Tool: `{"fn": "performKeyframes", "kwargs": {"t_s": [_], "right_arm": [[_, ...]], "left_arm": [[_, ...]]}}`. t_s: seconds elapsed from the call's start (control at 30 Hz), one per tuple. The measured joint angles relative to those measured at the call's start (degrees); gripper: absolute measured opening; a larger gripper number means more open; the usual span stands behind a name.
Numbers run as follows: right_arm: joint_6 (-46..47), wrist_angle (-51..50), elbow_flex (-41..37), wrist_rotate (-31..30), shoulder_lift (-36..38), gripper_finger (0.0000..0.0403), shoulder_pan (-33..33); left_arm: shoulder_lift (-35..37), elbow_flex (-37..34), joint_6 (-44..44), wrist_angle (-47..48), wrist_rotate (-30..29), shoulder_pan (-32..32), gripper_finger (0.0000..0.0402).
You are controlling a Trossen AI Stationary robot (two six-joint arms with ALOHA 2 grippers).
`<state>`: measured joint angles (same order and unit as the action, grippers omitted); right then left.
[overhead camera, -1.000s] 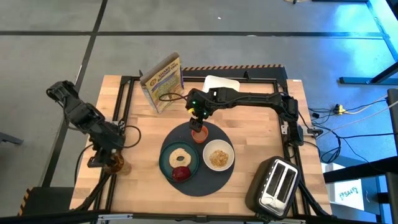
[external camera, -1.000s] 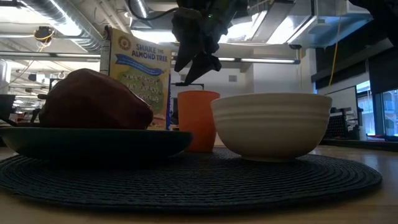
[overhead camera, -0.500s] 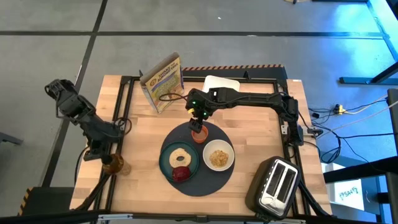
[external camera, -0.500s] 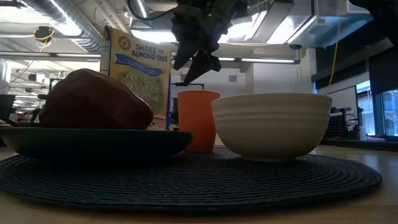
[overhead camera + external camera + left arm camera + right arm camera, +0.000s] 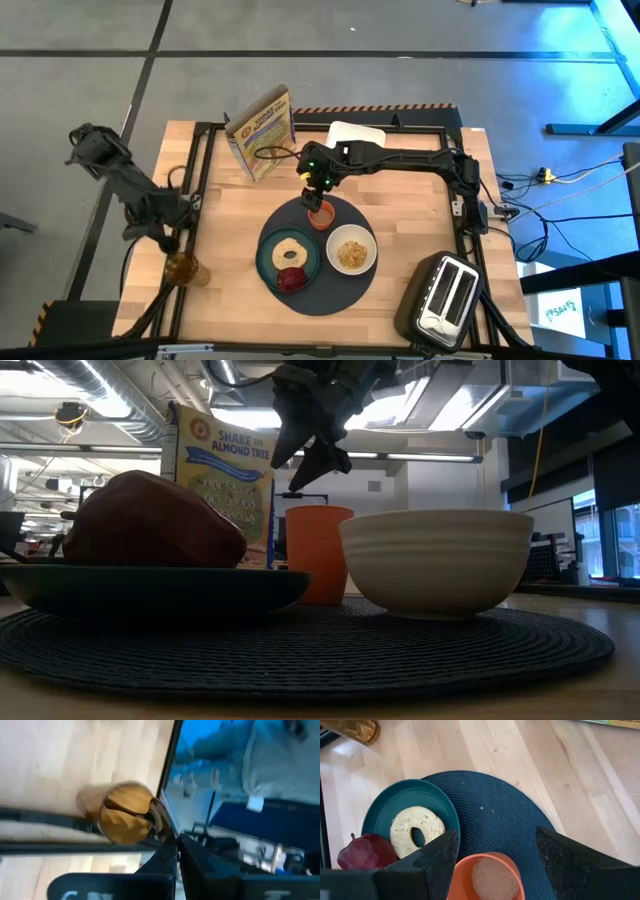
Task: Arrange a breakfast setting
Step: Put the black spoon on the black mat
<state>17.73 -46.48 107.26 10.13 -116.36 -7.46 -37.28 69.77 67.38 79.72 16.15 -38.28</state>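
Hovering w/ fingers spread above orange cup (image 5: 320, 216) at mat's (image 5: 340, 293) far edge, right gripper (image 5: 317, 197) seems done placing; next, spoon needs finding. Left gripper (image 5: 176, 851) pinched shut on a utensil's thin handle, over desk's left side.

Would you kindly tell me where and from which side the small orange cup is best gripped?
Grip the small orange cup across its rim or upper wall, coming straight down from above. It stands upright with its mouth open, and the white bowl and teal plate crowd its sides on the mat. The right gripper, open, already hangs above it.
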Motion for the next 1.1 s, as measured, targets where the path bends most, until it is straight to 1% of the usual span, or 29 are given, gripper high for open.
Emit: {"fn": "performKeyframes", "kwargs": {"t_s": [0.2, 0.27, 0.33, 0.47, 0.57, 0.63, 0.77, 0.9, 1.0, 1.1], "right_arm": [[0.6, 0.0, 0.0, 0.0, 0.0, 0.0257, 0.0], [1.4, 0.0, 0.0, 0.6, 0.0, 0.0257, 0.0], [1.7, 0.3, 0.0, 1.5, 0.0, 0.0257, 0.0], [3.1, 1.7, 0.0, 4.4, 0.0, 0.0257, 0.0], [4.5, 3.0, 0.7, 6.9, 0.0, 0.0257, 0.0], [4.6, 3.0, 2.6, 7.5, 0.0, 0.0257, 0.2], [4.1, 3.1, 7.5, 6.6, 0.1, 0.0257, 0.5], [3.0, 3.2, 14.3, 8.4, 0.1, 0.0257, 0.3], [2.6, 3.2, 19.2, 11.1, 0.1, 0.0257, -0.1], [2.6, 3.4, 22.9, 13.9, 0.1, 0.0257, -0.1]], "left_arm": [[0.0, 8.9, -1.8, 3.4, -9.4, 0.0, 0.0002], [0.0, 11.4, -1.7, 4.7, -11.3, 0.0, 0.0002], [0.0, 13.4, -1.0, 4.5, -11.0, 0.0, 0.0002], [0.0, 16.7, 3.0, 4.4, -7.7, 0.0, 0.0002], [0.0, 19.5, 4.1, 4.3, -8.1, 0.0, 0.0002], [0.0, 21.2, 3.8, 4.3, -9.7, 0.0, 0.0002], [0.0, 23.2, 0.5, 4.2, -13.9, 0.0, 0.0002], [-0.1, 24.0, -3.3, 3.3, -16.0, 0.0, 0.0002], [0.0, 24.5, -7.7, 0.7, -17.8, 0.0, 0.0002], [-0.1, 25.0, -15.1, -2.8, -22.3, 0.0, 0.0002]]}}
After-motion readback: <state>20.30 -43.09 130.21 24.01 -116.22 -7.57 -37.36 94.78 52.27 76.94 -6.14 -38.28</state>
